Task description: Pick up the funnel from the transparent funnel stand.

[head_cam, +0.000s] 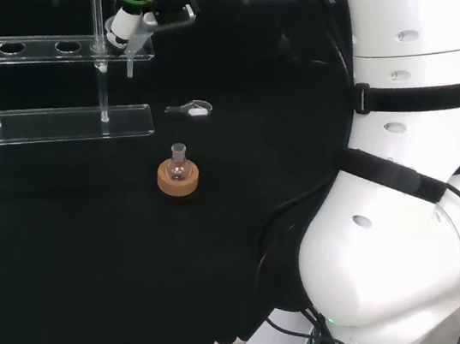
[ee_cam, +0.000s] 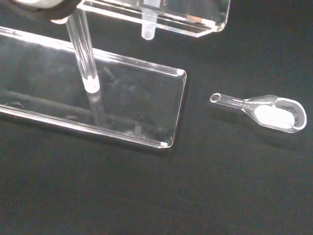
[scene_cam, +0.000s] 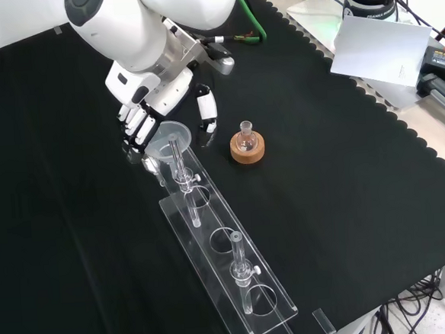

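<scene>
in the front view, nearest you, the clear stand (scene_cam: pixel 239 288) runs lengthwise up the cloth, its upper plate raised on posts so a funnel's stem can hang free through a hole; you can count about four holes along it, though the glare makes that count unsure. farther up, the one funnel (scene_cam: pixel 168 136) sits at the stand's far end, its wide mouth up and its stem down through the plate, which looks like the reason it stays upright there. to its right, apart from the stand, one small flask (scene_cam: pixel 245 133) rests on one cork ring (scene_cam: pixel 247 150) that keeps its round bottom from rolling. farthest, the hand (scene_cam: pixel 153 103) hangs over the funnel with fingers on one side of the mouth and the thumb (scene_cam: pixel 206 113) on the other, spread and curved around the rim; you cannot tell whether they touch it, and the funnel is judged not yet lifted. in the wrist view one glass scoop (ee_cam: pixel 274 111) with white powder lies beside the stand's base.
</scene>
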